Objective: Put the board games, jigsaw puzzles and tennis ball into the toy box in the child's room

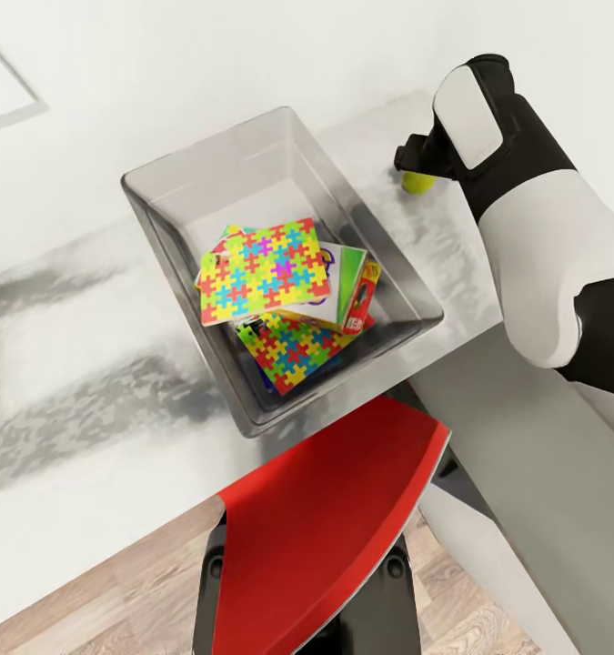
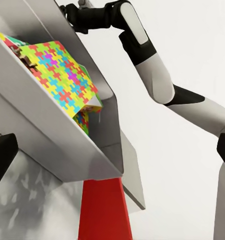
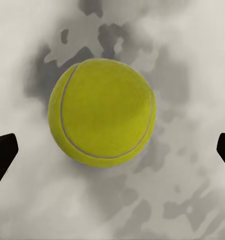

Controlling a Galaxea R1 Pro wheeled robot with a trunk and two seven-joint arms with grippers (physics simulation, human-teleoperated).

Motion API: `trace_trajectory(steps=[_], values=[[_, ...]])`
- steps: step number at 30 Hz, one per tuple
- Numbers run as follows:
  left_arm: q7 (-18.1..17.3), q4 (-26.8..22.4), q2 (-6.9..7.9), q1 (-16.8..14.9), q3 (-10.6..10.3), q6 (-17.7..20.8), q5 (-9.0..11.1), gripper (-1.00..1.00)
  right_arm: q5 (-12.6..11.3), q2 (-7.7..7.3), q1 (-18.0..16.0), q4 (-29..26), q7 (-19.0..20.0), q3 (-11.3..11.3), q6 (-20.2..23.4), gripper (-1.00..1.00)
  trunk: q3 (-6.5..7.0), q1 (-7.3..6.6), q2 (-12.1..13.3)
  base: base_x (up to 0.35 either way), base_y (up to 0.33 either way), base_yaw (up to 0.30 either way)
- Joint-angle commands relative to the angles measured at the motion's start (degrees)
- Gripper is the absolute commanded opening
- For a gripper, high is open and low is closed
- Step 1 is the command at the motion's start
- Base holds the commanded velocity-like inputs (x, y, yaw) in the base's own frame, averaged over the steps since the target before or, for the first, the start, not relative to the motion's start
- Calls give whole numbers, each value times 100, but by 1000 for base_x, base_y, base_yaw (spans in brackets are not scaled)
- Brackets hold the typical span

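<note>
The right hand (image 3: pixel 112 150), fingers spread wide, hovers over the small yellow-green tennis ball (image 3: pixel 102 112) resting on the white counter (image 3: pixel 37 210); whether the left hand is released or clenched cannot be told.

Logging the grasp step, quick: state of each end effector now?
Left end effector: cannot be told.
Right end effector: open, fingertips either side of the tennis ball, not gripping.

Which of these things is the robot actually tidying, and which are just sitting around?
Part of the job:
tennis ball
jigsaw puzzles
board games
toy box
table

Just there:
red chair
wood floor
</note>
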Motion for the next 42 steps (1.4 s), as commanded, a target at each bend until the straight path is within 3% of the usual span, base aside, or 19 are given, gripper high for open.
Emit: trace_trajectory(steps=[1,13,42], values=[[-22,0,2,-3,-3,61,0,100,-62,-6,-7,0,-53,31,-11,100,-13,3,-9,0,0,0],[-22,0,4,-3,-4,61,-1,100,-64,22,-43,-1,-53,31,-91,100,-74,3,-9,0,0,0],[-22,0,9,-3,-4,61,-1,100,-61,43,-92,-2,-53,31,-91,100,-78,3,-9,0,0,0]])
